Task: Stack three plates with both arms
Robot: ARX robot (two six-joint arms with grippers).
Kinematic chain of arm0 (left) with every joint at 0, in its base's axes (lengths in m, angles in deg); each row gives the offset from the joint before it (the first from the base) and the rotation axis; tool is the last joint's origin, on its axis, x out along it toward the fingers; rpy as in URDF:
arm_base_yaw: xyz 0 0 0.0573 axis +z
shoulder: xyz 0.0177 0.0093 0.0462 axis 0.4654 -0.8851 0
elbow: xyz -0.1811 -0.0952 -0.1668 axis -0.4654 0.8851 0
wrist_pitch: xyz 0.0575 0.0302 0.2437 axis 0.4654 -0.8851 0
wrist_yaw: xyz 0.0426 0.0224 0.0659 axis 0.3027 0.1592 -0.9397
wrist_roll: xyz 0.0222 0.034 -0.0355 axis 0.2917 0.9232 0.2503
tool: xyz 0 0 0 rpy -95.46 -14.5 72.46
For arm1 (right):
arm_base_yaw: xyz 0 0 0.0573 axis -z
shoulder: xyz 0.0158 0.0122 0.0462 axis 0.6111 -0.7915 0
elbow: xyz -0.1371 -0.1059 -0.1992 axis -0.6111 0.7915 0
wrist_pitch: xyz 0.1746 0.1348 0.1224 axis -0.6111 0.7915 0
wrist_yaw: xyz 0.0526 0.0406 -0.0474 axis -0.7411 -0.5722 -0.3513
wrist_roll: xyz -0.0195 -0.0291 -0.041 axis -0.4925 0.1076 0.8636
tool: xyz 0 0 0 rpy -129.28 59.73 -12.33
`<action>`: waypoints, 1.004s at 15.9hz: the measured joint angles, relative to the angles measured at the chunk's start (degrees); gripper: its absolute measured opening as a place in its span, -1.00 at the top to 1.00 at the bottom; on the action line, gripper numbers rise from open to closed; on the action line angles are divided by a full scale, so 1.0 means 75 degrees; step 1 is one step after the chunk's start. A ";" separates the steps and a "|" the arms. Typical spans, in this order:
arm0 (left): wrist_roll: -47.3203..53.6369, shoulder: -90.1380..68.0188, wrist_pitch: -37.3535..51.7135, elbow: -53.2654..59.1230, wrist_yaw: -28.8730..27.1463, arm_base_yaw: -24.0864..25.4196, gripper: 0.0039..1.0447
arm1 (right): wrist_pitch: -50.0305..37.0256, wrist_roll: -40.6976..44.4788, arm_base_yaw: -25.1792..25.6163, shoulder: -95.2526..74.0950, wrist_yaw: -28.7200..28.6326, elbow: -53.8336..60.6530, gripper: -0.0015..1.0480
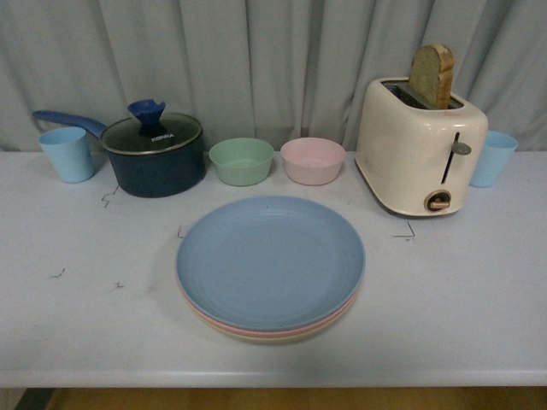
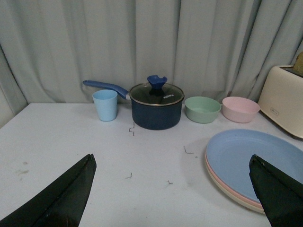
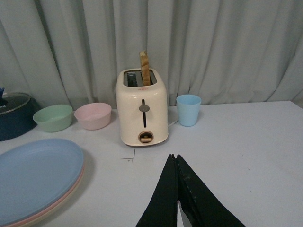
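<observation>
Three plates lie in one stack at the middle of the table. The light blue plate [image 1: 270,259] is on top, the pink plate [image 1: 256,328] under it, the beige plate [image 1: 282,337] at the bottom. The stack also shows in the left wrist view [image 2: 251,161] and the right wrist view [image 3: 35,172]. My left gripper [image 2: 171,161] is open and empty above bare table, left of the stack. My right gripper [image 3: 173,157] is shut and empty, right of the stack, in front of the toaster. Neither arm shows in the front view.
Along the back stand a light blue cup [image 1: 67,154], a dark blue lidded saucepan [image 1: 156,154], a green bowl [image 1: 241,161], a pink bowl [image 1: 312,160], a cream toaster [image 1: 419,149] holding bread, and another blue cup [image 1: 493,158]. A grey curtain hangs behind.
</observation>
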 joint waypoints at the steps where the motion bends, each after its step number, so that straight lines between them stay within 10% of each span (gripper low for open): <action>1: 0.0000 0.0000 0.0000 0.0000 0.0000 0.0000 -0.88 | 0.0265 0.0000 0.0000 0.0265 0.0000 0.0003 0.96; 15: 0.0000 0.0000 0.0003 0.0000 0.0003 0.0000 -0.88 | 0.3156 0.0003 0.0000 0.3115 -0.0015 0.0000 0.96; 16: 0.0000 0.0000 0.0000 0.0000 0.0003 0.0000 -0.88 | 0.3177 0.0006 0.0000 0.3112 -0.0015 0.0000 0.74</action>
